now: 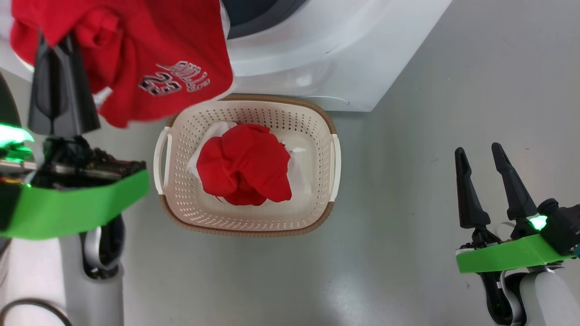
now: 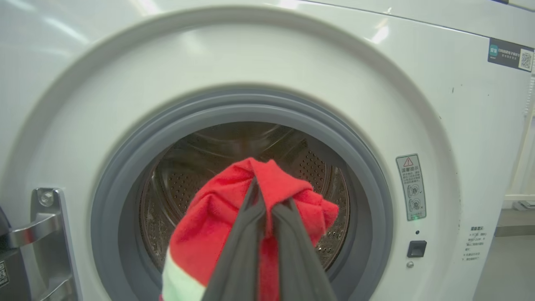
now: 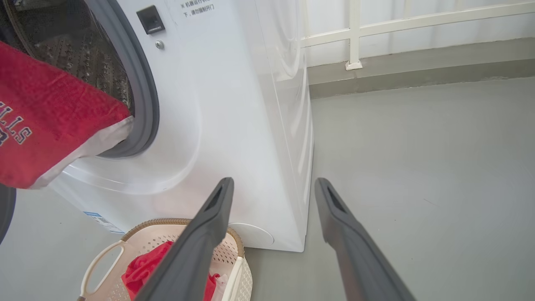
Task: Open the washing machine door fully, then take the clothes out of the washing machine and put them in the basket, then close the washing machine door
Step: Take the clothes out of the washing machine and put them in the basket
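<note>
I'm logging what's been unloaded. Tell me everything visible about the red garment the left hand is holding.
The red garment is soft, fleecy-looking fabric with white trim at its hem and outlined lettering and numbers printed on it. It hangs bunched from the left hand, whose fingers are pinched shut on a fold, before the open drum mouth of the washing machine, higher than the basket.

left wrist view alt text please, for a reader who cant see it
The left gripper is shut on a red garment with white trim, held before the open washing machine. Behind it are the steel drum and grey rubber ring.
</note>
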Tool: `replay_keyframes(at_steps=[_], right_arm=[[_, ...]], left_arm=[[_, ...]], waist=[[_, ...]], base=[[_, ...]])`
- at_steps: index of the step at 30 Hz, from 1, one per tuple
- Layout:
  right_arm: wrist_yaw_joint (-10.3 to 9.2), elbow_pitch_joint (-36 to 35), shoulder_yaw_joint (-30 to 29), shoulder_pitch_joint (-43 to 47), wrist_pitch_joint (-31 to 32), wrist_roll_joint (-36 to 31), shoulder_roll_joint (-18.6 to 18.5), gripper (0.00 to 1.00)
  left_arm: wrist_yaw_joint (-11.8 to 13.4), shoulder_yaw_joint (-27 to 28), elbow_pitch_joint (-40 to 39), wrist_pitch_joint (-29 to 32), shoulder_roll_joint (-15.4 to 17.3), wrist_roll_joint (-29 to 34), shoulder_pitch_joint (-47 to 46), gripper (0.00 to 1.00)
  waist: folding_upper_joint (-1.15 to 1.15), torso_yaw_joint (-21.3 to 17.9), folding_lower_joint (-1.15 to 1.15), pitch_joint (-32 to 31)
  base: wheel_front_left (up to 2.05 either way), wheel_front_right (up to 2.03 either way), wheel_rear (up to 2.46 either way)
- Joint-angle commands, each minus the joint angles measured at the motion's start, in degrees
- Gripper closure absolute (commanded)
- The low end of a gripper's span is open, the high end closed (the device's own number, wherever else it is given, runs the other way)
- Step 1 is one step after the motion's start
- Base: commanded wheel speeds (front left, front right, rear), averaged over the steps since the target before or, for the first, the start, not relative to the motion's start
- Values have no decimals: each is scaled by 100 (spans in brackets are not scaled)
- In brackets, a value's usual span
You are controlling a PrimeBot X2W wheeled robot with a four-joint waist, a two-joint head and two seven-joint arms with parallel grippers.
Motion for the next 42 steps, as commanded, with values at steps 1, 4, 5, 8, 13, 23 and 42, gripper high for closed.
replay_keyframes(at_steps=[1, 4, 5, 8, 13, 23, 42], right_arm=[[37, -138, 114, 76, -36, -51, 10, 0], [37, -133, 142, 34, -36, -42, 10, 0], [37, -133, 155, 19, -36, -38, 10, 0], [37, -146, 176, -37, -36, -22, 10, 0], [37, -161, 192, -128, -36, 14, 10, 0], [37, -185, 201, -317, -36, 98, 10, 0], [37, -326, 239, -621, -36, 141, 11, 0]], left_arm=[[37, 83, -172, -20, 162, -41, 190, 100], [58, -73, -73, -20, 162, -48, 287, 100], [63, -120, -16, -20, 162, -43, 313, 100], [62, -231, 218, -20, 162, -35, 357, 100], [51, -370, 802, -20, 161, -23, 415, 100], [-60, -593, 2284, -20, 161, 97, 284, 100], [-167, -1193, 4560, -20, 256, 383, -751, 100]], waist=[[0, 6, 0, 20], [0, -5, 0, 72], [0, -11, 0, 91], [0, -32, 0, 167], [0, -82, 0, 343], [0, -185, 0, 708], [0, -376, 0, 1462]], base=[[0, 0, 0], [0, 0, 0], [0, 0, 0], [0, 0, 0], [0, 0, 0], [0, 0, 0], [0, 0, 0]])
